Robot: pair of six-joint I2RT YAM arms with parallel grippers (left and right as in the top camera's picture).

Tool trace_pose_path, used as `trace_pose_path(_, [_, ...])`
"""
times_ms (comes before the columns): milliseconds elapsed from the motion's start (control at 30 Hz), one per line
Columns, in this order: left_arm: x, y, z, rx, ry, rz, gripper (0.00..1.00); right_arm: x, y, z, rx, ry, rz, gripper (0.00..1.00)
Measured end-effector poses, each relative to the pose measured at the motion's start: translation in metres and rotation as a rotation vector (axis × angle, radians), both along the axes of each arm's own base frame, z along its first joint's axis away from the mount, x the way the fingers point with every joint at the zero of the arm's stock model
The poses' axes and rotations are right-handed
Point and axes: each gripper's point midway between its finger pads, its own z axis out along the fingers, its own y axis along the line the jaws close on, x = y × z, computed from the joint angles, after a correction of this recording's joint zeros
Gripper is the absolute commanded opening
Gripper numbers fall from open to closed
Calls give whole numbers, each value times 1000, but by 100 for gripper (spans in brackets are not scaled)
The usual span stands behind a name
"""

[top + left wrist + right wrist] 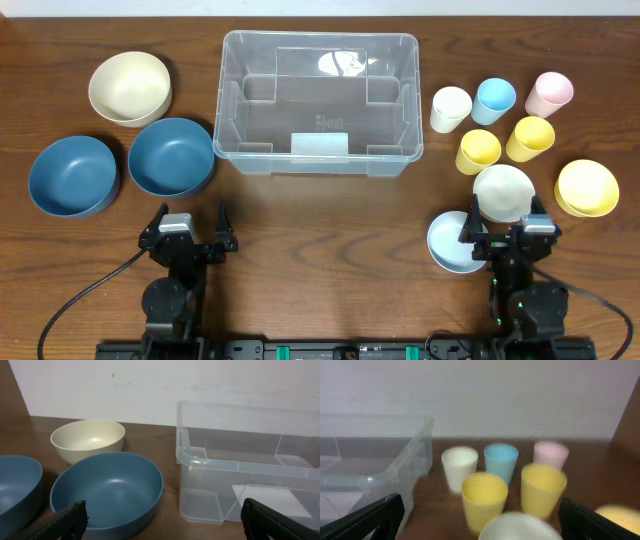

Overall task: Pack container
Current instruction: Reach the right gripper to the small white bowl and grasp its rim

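Container (226, 100) between bowls (170, 157) and cups (495, 98), label (320, 146) perhaps inside

One large clear plastic rectangular container (300, 100) sits at twelve o'clock. At nine o'clock lie three big round bowls: two dark blue bowls (72, 176) (171, 157) and one cream bowl (130, 87). At three o'clock stand five plastic cups: two yellow cups (478, 151) (529, 138), one cream cup (450, 108), one light blue cup (494, 100), one pink cup (549, 94). At four o'clock lie three small bowls: one yellow small bowl (587, 187), one off-white small bowl (503, 193), one pale blue small bowl (450, 245).

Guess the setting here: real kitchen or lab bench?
Most likely a lab bench, not a kitchen. A wood-grain table against a plain white wall, two robot arms at its near edge with cables trailing, and bowls and cups laid out in groups beside an empty clear container.
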Motion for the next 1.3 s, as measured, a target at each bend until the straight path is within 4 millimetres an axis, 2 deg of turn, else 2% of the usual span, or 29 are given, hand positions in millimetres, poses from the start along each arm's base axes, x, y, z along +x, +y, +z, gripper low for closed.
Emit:
trace_pose_path(133, [0,0,0,0,0,0,98,-10,1,2,62,200,-2,99])
trace_pose_path(233, [0,0,0,1,0,0,98,-15,5,22,91,346,9,99])
trace_pose_path(333, [0,0,0,2,0,0,98,-17,15,42,119,491,52,99])
trace_pose_path(433, [0,0,0,2,0,0,98,-19,29,53,153,615,114,99])
trace_pose_path(500, [0,0,0,2,0,-1,98,-22,39,53,181,695,160,99])
trace_pose_path(667, [0,0,0,2,0,0,98,-47,48,14,232,979,176,97])
trace_pose_path(767, [0,0,0,2,0,-1,98,-64,40,-9,277,1147,75,95])
trace_pose_path(867, [0,0,0,2,0,0,98,-71,34,-26,358,1241,-62,93])
trace_pose_path(1167, [0,0,0,2,0,0,98,-77,14,-75,548,1263,-422,88])
trace_pose_path(1300, [0,0,0,2,0,0,98,-75,7,-95,576,1227,-498,84])
